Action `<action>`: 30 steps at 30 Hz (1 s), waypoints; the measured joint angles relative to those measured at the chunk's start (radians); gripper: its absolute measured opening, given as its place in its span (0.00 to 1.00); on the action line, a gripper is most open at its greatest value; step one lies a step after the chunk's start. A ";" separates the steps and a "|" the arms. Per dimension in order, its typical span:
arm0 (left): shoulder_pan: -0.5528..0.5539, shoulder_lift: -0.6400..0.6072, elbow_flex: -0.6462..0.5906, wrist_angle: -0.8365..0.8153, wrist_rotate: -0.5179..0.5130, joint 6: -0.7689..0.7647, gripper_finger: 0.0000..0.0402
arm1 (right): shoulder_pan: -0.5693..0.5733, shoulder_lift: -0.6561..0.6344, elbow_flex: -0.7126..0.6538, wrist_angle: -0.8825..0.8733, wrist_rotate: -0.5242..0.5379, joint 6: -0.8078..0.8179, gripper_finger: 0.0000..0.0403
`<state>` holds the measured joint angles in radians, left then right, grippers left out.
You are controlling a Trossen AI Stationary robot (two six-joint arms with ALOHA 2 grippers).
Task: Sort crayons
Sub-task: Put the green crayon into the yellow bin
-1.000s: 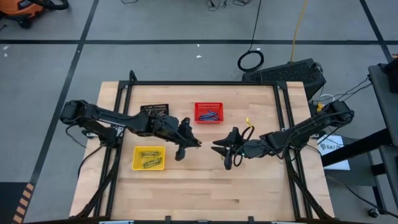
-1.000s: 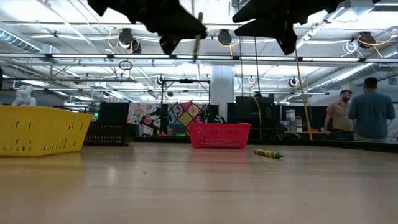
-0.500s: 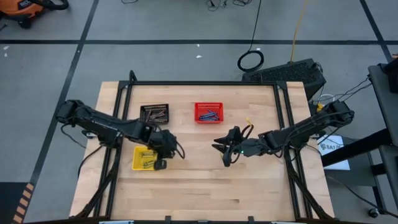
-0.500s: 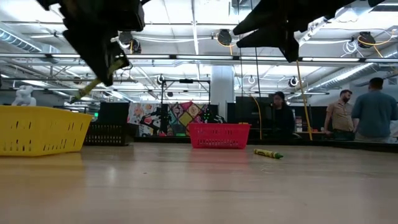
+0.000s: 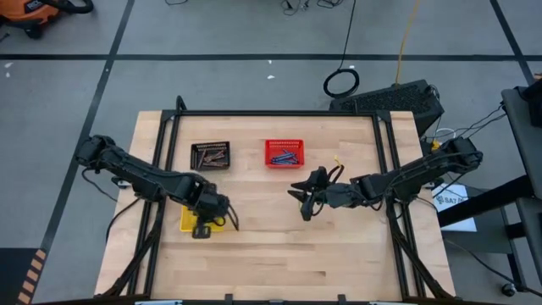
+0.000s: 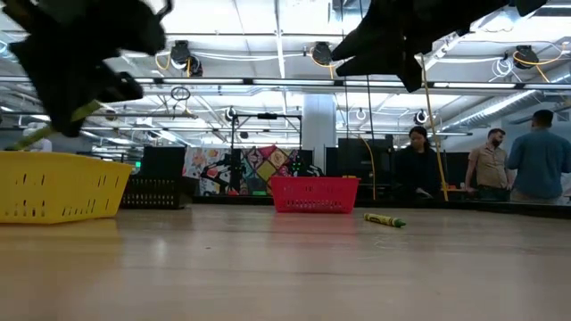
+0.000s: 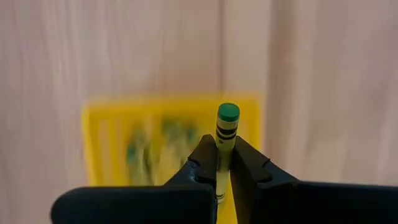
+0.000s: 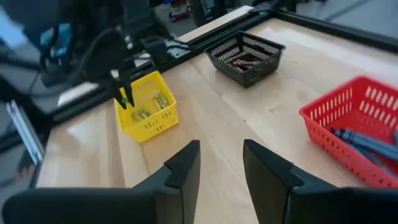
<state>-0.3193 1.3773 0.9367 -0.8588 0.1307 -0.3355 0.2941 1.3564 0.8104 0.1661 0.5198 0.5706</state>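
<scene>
Yellow-green crayon (image 7: 226, 142) upright in left gripper's fingers (image 7: 205, 163), another crayon (image 6: 384, 219) lying on table

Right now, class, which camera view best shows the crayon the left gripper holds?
The left wrist view: the crayon stands sharp between the left gripper's fingers, green tip up. The right wrist view shows it small above the yellow basket; the low view blurs it; the high view hides it.

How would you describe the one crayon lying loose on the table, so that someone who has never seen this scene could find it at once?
Start at the red basket at the back of the wooden table. Look well in front of it and a little to its right, beneath the right gripper: a yellow-green crayon lies flat on bare wood there. It is the only crayon neither in a basket nor held.
</scene>
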 joint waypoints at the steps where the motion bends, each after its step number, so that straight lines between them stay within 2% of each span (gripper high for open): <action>1: -0.005 0.000 0.000 -0.046 -0.004 -0.001 0.03 | -0.007 0.004 0.000 0.000 0.000 0.025 0.27; 5: -0.011 0.000 0.000 -0.161 -0.016 -0.017 0.03 | -0.034 0.036 0.000 -0.005 0.000 0.155 0.27; 14: -0.011 0.000 -0.026 -0.172 -0.025 -0.027 0.03 | -0.046 0.132 0.000 -0.016 -0.017 0.287 0.27; 18: -0.011 0.000 -0.060 -0.171 -0.029 -0.027 0.06 | -0.046 0.139 0.000 -0.014 -0.082 0.296 0.27; 24: -0.011 0.000 -0.074 -0.167 -0.030 -0.027 0.19 | -0.044 0.139 0.000 -0.015 -0.132 0.302 0.27; 30: -0.011 0.000 -0.074 -0.110 -0.030 -0.027 0.22 | -0.046 0.140 0.000 0.011 -0.132 0.217 0.27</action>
<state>-0.3302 1.3777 0.8627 -0.9692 0.1009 -0.3630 0.2483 1.4960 0.8104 0.1771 0.3882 0.7880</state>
